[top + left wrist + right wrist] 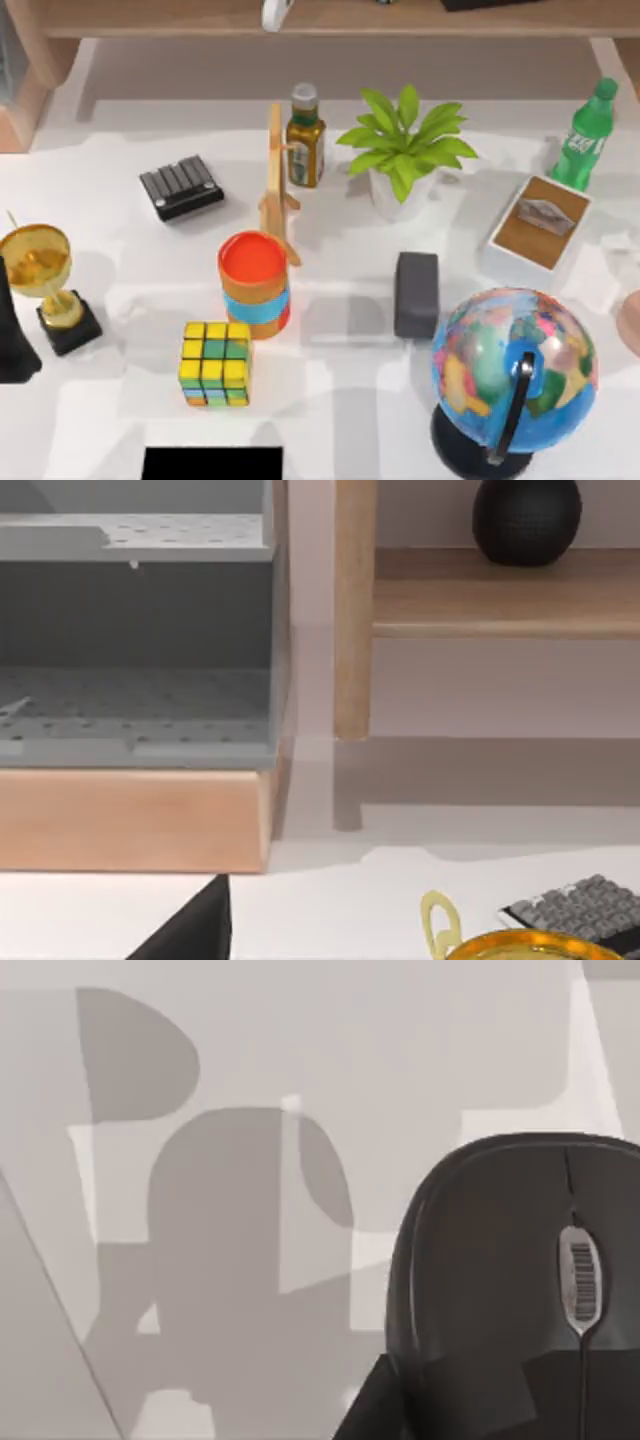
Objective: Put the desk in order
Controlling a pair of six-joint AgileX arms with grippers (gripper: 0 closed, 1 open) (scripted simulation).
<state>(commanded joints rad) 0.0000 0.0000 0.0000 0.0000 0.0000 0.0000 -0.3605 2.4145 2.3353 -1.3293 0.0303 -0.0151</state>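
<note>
The desk [340,390] is a broad white tabletop crowded with loose things. From the left stand a gold trophy [40,275] on a black base, a black calculator [181,186], a red-and-orange cup [255,283] and a colourful cube [214,363]. A dark grey block [416,293] lies at the middle; in the right wrist view a mouse [500,1260] is close, with a dark part of my right gripper [385,1405] at its near side. A globe [513,370] stands at the front right. My left arm [12,340] is a dark shape at the left edge beside the trophy.
A wooden stand [277,180], a brown bottle [305,138], a potted plant [403,150], a green bottle [585,135] and a white tray [540,225] line the back. A wooden shelf [500,590] holds a black ball [527,518]; a grey organiser [140,640] sits beside it.
</note>
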